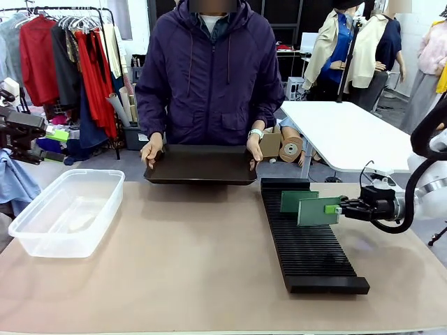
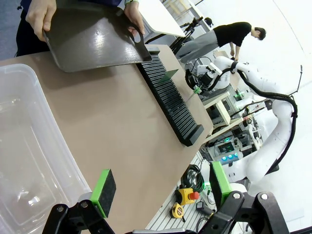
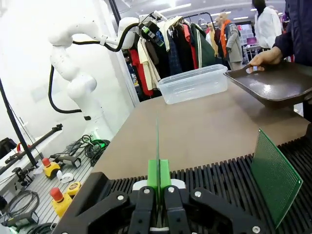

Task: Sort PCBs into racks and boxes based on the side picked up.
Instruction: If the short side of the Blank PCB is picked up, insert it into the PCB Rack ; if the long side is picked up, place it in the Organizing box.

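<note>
While the right gripper (image 1: 340,209) is clamped on the edge of a thin green rectangular PCB (image 1: 318,211), holding it upright over the long black ribbed rack (image 1: 311,242), a second green PCB (image 1: 299,201) stands in a slot toward the rack's far end. In the right wrist view the held board (image 3: 157,146) is seen edge-on between the green pads (image 3: 165,171), and the slotted one (image 3: 275,176) leans slightly at the right.

The left gripper (image 2: 158,189) hangs above the table's left side with its fingers spread wide and nothing between them. Below it sits the clear translucent plastic tub (image 1: 66,211), with no board inside.

A flat beige table top (image 1: 181,265) carries the tub on the left and the rack on the right, well apart. At the far edge a person in a dark purple jacket (image 1: 209,70) holds a dark shallow smooth tray (image 1: 202,165) in both hands, its near edge over the table.

Behind stand a clothes rail with red and grey garments (image 1: 70,63), a white table (image 1: 346,132) and cardboard rolls (image 1: 290,148) on the floor.
</note>
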Controlling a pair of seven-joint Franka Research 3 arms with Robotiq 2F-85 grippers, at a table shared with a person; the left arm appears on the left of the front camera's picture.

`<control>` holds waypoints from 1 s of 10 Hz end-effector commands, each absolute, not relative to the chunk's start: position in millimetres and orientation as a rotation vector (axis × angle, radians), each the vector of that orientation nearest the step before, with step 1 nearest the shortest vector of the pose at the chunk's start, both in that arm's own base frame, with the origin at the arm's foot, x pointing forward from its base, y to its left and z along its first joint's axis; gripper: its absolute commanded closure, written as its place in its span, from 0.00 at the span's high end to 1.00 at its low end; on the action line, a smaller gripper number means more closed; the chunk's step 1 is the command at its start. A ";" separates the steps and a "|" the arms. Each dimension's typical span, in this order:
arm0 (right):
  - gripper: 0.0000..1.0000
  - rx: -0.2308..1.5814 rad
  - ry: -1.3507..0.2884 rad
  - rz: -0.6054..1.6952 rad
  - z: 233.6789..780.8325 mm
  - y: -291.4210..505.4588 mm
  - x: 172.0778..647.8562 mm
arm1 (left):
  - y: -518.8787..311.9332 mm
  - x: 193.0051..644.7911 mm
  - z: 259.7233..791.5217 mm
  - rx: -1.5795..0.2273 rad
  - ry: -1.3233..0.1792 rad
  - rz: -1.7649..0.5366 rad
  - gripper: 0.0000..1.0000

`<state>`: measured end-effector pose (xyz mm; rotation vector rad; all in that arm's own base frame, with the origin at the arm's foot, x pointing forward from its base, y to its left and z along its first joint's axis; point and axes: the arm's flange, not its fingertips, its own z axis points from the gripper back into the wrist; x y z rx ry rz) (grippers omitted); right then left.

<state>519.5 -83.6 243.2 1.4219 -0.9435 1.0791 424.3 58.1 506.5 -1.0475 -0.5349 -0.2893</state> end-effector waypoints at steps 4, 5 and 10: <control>0.00 1.346 -1.034 1.128 228.3 -76.3 509.1 | 58.0 422.8 508.1 -1.055 -0.535 -0.294 1.00; 0.00 1.333 -1.054 1.140 226.6 -73.9 506.1 | 58.0 422.8 508.1 -1.055 -0.535 -0.294 1.00; 0.00 1.296 -1.092 1.148 217.3 -71.7 503.3 | 58.0 422.8 508.1 -1.055 -0.535 -0.294 1.00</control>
